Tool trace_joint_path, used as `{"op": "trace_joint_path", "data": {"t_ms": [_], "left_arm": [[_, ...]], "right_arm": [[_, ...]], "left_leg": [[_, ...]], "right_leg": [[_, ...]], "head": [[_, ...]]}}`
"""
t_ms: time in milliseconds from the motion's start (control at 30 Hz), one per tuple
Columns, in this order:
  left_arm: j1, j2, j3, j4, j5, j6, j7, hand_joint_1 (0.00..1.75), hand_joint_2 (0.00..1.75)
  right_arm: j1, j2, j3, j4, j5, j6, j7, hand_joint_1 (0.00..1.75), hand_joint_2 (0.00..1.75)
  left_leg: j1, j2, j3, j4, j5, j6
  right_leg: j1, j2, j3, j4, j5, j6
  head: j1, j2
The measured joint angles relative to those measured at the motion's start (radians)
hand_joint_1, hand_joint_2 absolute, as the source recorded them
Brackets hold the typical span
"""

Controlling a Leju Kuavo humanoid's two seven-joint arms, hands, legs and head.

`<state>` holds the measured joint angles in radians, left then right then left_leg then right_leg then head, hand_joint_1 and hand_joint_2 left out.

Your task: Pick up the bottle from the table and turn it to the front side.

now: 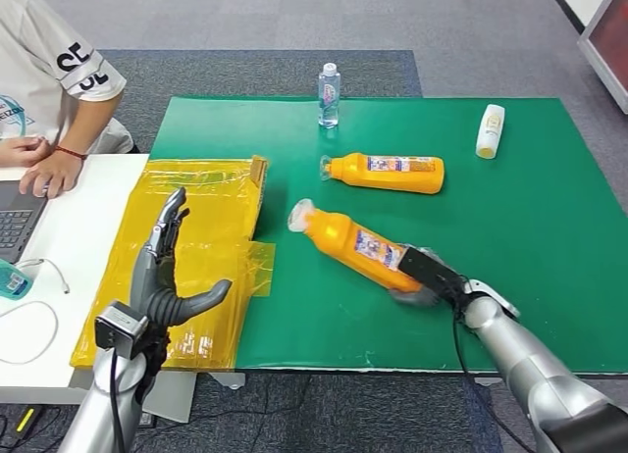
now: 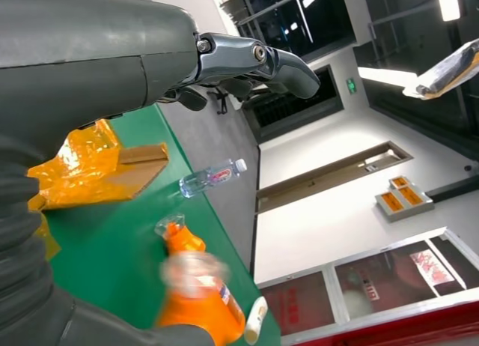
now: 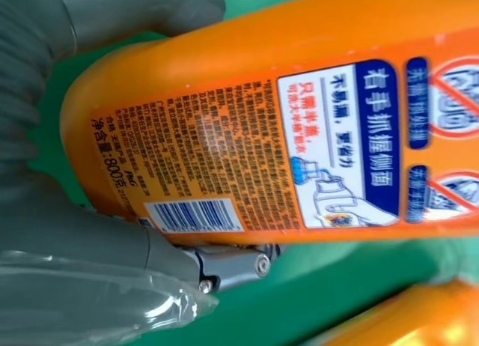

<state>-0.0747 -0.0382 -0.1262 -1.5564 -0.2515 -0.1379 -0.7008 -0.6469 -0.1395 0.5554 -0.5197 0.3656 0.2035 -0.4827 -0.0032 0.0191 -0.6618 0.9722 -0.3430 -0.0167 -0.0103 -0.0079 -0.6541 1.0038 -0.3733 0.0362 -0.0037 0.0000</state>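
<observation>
right hand (image 1: 433,279) gripping orange bottle (image 1: 355,245), left hand (image 1: 167,276) spread empty, green mat (image 1: 533,227), grey carpet (image 1: 444,22)

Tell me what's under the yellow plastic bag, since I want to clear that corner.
The yellow plastic bag lies across the seam of the white table and green mat. Anything inside or beneath it is hidden. The left hand hovers above it.

Two orange bottles (image 1: 387,172) (image 1: 355,244), one water bottle (image 1: 329,95), one white bottle (image 1: 491,130).

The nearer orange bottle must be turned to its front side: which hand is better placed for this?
The right hand. It already grips the base end of the nearer orange bottle, whose barcode side faces its wrist camera. The left hand hovers open over the yellow bag, away from the bottle.
</observation>
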Motion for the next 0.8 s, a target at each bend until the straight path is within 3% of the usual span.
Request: {"op": "trace_joint_path", "data": {"t_ms": [167,333,533,600,800], "left_arm": [[0.023,0.006,0.002,-0.006,0.002,0.005,0.0,0.0,1.75],[0.049,0.009,0.012,-0.021,-0.009,-0.012,0.0,0.0,1.75],[0.057,0.012,0.041,-0.006,-0.012,-0.075,0.003,0.0,1.75],[0.047,0.022,0.046,0.02,0.012,-0.145,0.003,0.0,1.75],[-0.037,0.11,0.023,0.154,0.207,-0.497,0.0,0.0,1.75]], "right_arm": [[0.129,-0.04,-0.151,-0.109,-0.186,0.095,-0.059,1.75,1.75],[0.251,-0.044,-0.312,-0.286,-0.325,0.178,-0.068,1.75,1.75],[0.359,-0.008,-0.431,-0.526,-0.32,0.229,-0.071,1.75,1.75],[0.383,0.008,-0.435,-0.589,-0.293,0.23,-0.077,1.75,1.75],[0.394,0.055,-0.381,-0.714,-0.238,0.218,-0.083,1.75,1.75]], "left_leg": [[0.0,-0.001,-0.002,0.0,-0.001,0.0],[0.0,-0.001,-0.005,0.0,-0.001,0.0],[0.0,-0.001,-0.007,0.0,-0.002,-0.002],[0.0,0.0,-0.007,0.0,-0.002,-0.002],[0.001,0.0,-0.007,0.0,-0.001,-0.004]], "right_leg": [[0.0,-0.001,-0.001,0.0,0.0,0.0],[0.0,-0.001,-0.005,0.0,-0.001,-0.001],[0.0,-0.001,-0.007,0.001,-0.002,-0.001],[0.0,-0.001,-0.007,0.001,-0.002,-0.001],[0.001,0.0,-0.008,0.002,-0.002,-0.002]], "head": [[0.0,0.0],[0.0,0.0],[0.0,0.0],[0.0,0.0],[0.0,0.0]]}}
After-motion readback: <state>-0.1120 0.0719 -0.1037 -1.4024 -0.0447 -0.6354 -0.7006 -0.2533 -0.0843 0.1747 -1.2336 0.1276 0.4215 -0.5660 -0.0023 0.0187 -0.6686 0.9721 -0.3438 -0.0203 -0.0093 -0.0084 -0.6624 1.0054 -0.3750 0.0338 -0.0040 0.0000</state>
